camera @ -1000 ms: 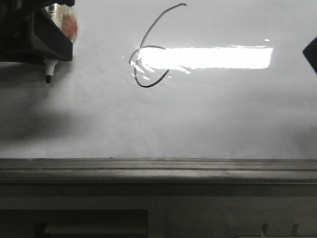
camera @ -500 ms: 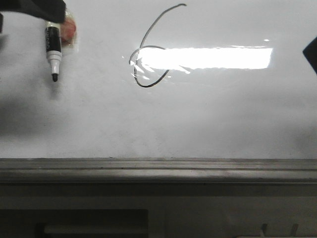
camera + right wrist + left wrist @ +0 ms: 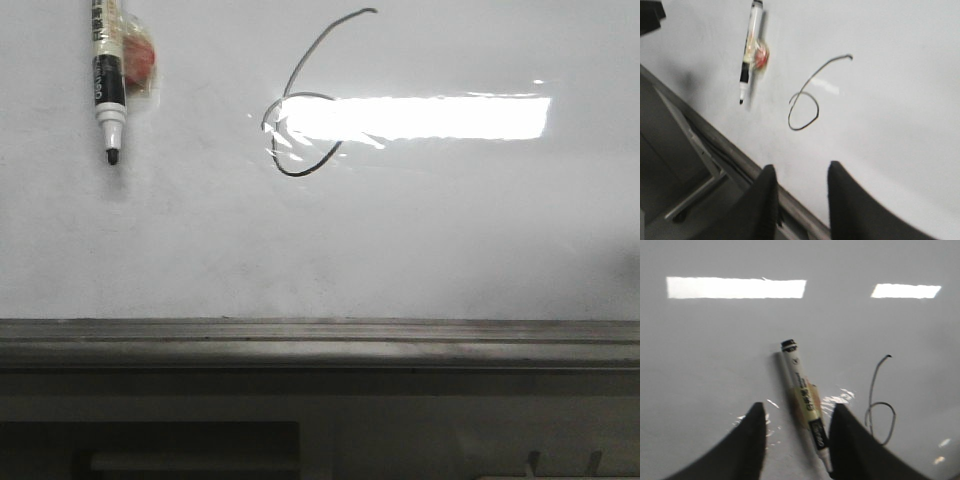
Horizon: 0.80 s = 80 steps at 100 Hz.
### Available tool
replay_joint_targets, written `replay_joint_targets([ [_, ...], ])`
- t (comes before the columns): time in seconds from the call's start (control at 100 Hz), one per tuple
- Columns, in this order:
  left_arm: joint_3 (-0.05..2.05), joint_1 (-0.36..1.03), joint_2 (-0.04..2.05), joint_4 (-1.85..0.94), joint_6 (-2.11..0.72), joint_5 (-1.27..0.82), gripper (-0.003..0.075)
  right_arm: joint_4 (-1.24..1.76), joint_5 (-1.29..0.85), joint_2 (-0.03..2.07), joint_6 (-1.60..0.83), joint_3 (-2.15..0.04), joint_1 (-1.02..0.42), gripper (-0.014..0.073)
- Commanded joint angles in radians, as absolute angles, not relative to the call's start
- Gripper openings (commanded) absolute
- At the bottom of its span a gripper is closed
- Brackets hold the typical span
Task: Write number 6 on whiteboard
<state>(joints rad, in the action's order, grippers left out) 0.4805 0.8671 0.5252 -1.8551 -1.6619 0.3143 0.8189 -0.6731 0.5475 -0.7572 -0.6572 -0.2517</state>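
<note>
You are looking at a glossy, smooth whiteboard (image 3: pixel 450 230) throwing back bright glare and showing faint grey smudges. Its lower ledge (image 3: pixel 320 335) is looking like dull grey metal. The marker pen (image 3: pixel 107 85) is looking like smooth plastic.

Three views onto one whiteboard (image 3: pixel 420 250)

The front camera faces the board squarely and close, its grey ledge (image 3: pixel 320 335) low in view. Each wrist camera looks past its own dark fingers (image 3: pixel 752 440) (image 3: pixel 765 200) from farther back and at a slant. All three share the number 6 (image 3: pixel 300 110) (image 3: pixel 879 400) (image 3: pixel 807 102) and the marker (image 3: pixel 107 85) (image 3: pixel 805 400) (image 3: pixel 749 50).
</note>
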Motion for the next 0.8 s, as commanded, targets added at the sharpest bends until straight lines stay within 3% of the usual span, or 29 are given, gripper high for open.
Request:
replay_joint_targets([
  [0.0,0.457,0.869,0.491,-1.836,-1.667,0.183,-0.0019,0.859,-0.575,0.488,-0.775,-0.656,-0.245,-0.0043],
  [0.02,0.447,0.869,0.478,-1.825,-1.667,0.156,-0.0017,0.859,-0.566,0.470,-0.782,-0.644,-0.245,-0.0074],
  [0.2,0.325,0.869,0.385,-1.782,-1.667,-0.011,-0.0020,0.859,-0.470,0.255,-0.815,-0.480,-0.245,-0.0064],
  [0.41,0.202,0.869,0.191,-1.770,-1.667,-0.029,-0.0020,0.859,-0.391,-0.031,-0.815,-0.295,-0.245,-0.0064],
  [0.62,0.163,0.867,0.013,-1.787,-1.667,0.044,-0.0020,0.873,-0.390,-0.001,-0.815,-0.249,-0.245,-0.0064],
  [0.79,0.163,0.867,-0.013,-1.817,-1.667,0.097,-0.0020,0.873,-0.366,-0.001,-0.815,-0.238,-0.245,-0.0064],
])
